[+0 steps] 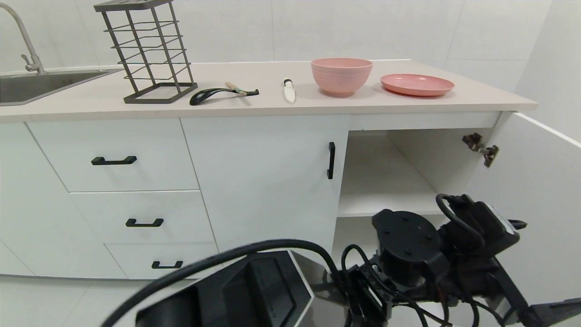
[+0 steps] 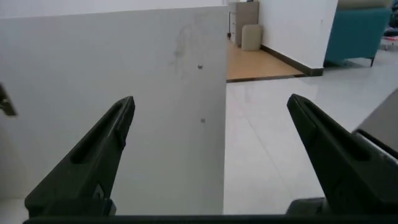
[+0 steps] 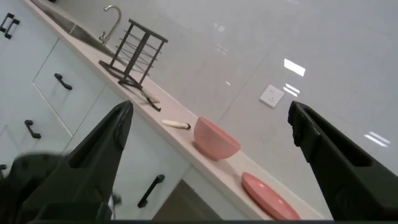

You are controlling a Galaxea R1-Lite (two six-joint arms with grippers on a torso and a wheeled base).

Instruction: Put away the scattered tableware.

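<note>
a pink bowl (image 1: 341, 75) and plate (image 1: 417, 84) sit just beside each other on the counter (image 1: 91, 97), with a knife (image 1: 289, 89), ladle (image 1: 218, 94) and rack (image 1: 150, 50) ranged toward the sink (image 1: 41, 84). below the plate a cabinet (image 1: 386, 172) stands open. the left gripper (image 2: 210, 101) and right gripper (image 3: 210, 107) both gape wide, empty.

Blk arm (image 1: 481, 240) w/ round screwed cap (image 1: 406, 231), looped cables (image 1: 254, 245)
</note>
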